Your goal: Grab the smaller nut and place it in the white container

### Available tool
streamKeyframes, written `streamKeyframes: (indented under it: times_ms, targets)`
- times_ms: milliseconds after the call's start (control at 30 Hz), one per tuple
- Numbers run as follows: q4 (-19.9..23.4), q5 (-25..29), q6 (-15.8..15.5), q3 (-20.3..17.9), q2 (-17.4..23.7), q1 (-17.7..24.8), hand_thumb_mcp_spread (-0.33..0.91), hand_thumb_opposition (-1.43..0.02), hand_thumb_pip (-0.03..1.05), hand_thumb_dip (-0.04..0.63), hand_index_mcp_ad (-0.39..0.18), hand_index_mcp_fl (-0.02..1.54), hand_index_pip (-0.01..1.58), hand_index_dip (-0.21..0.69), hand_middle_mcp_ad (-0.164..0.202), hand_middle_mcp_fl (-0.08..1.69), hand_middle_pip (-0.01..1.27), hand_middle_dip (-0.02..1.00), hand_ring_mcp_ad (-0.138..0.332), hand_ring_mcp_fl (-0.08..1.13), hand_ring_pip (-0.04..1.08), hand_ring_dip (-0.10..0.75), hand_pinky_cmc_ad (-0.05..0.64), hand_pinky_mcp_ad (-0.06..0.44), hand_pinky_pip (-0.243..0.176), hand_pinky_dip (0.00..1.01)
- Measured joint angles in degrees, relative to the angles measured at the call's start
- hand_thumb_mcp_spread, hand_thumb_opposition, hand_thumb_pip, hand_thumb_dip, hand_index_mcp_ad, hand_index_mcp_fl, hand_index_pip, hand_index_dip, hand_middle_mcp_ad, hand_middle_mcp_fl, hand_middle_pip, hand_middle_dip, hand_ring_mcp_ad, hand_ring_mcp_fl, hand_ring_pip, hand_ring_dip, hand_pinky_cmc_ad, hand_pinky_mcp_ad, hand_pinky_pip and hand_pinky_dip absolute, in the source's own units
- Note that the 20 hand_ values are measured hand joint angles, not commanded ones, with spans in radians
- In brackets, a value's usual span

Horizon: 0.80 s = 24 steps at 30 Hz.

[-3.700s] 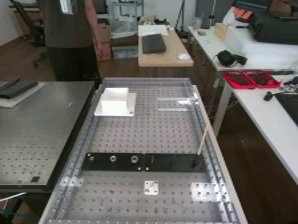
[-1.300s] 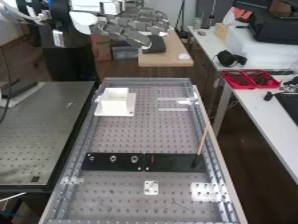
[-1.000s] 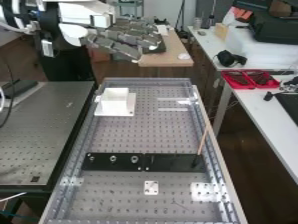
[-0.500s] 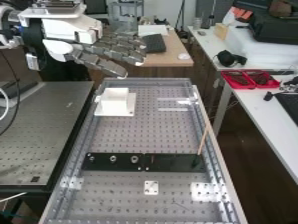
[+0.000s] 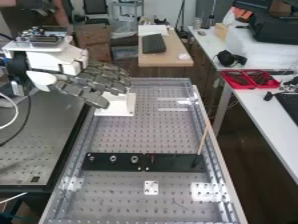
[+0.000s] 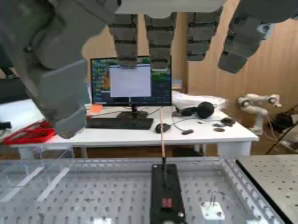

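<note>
The dark grey hand [image 5: 93, 84] hangs at the upper left in the high view, its fingers extended and relaxed with nothing held, partly in front of the white container [image 5: 120, 106]. In the wrist view the hand [image 6: 159, 40] shows its fingers and thumb apart. Low in the high view the smaller nut [image 5: 91, 158] stands on the flat black bar [image 5: 174, 162], with the larger nut [image 5: 113, 158] beside it and then the bearing [image 5: 134, 159].
A thin wooden stick [image 5: 203, 140] rises from the bar's right part. A small white plate [image 5: 151, 187] lies nearer on the perforated bench [image 5: 133, 135]. Red trays [image 5: 249, 79] stand on the side table. Raised rails edge the bench.
The arm has entered from the upper left, and the hand has since moved down and left, now covering part of the white container. The parts on the bar have not moved.
</note>
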Motion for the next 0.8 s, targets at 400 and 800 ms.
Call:
streamKeyframes:
  times_ms: [400,800]
  targets:
    - [5.91,-5.72,-1.83,-4.91,-2.04,-4.68,0.33,-0.77,0.71,0.164,-0.087,0.07,0.76,0.164,0.072,0.06,0.12,0.22,0.173,0.0,0.07,0.086,0.382,0.295,-0.073,0.15]
    - [14.27,-8.27,-3.46,-8.2,-6.48,-7.26,0.34,-0.8,0.71,0.164,-0.096,0.02,1.2,0.164,0.072,0.05,0.12,0.22,0.171,0.0,0.07,0.086,0.38,0.295,-0.073,0.15]
